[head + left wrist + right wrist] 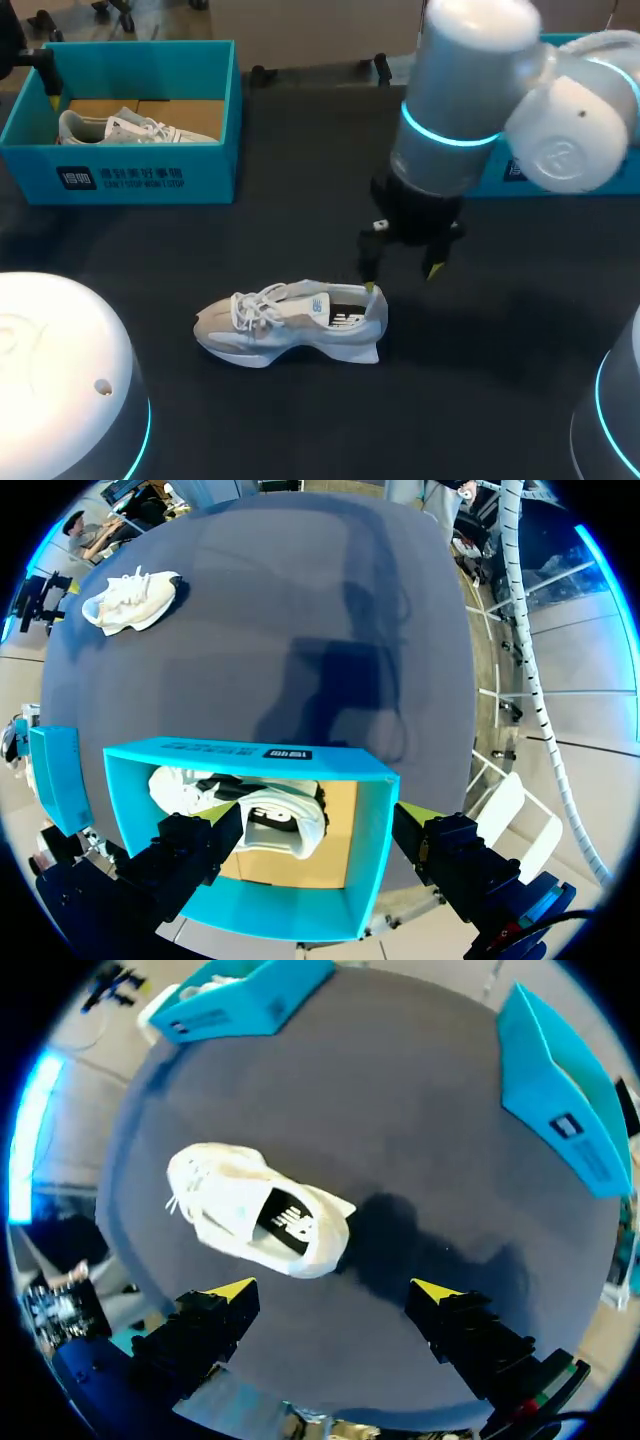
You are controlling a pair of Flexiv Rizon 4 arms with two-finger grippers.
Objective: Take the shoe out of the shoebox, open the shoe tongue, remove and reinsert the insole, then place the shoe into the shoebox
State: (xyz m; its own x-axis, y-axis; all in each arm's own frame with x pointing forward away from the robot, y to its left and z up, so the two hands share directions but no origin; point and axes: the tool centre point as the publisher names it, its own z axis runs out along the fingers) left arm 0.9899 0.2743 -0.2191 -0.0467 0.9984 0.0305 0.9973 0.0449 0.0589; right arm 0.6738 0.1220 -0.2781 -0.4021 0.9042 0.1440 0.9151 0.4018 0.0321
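The black worktop (300,420) carries two teal boxes and two white shoes, and two arms work over it.

The right arm (470,90) comes in from the right edge and bends down over the middle of the worktop. Of the left arm (60,370), the head view shows mostly a white joint at the near left corner.

One shoebox (140,175) stands open at the far left corner and holds one shoe (120,128), lying on the cardboard floor. The second box (560,1080) stands at the far right edge, partly hidden behind the right arm. I cannot tell what is in it.

The other shoe (285,322) stands on its sole near the middle of the worktop, toe towards the left edge, heel towards the right. Its dark inside shows through the opening.

The right gripper (401,278) points down just above that shoe's heel, fingers spread wide with nothing between them. The left gripper (318,815) hangs over the far left shoebox, also spread wide, with the boxed shoe below it and not held.
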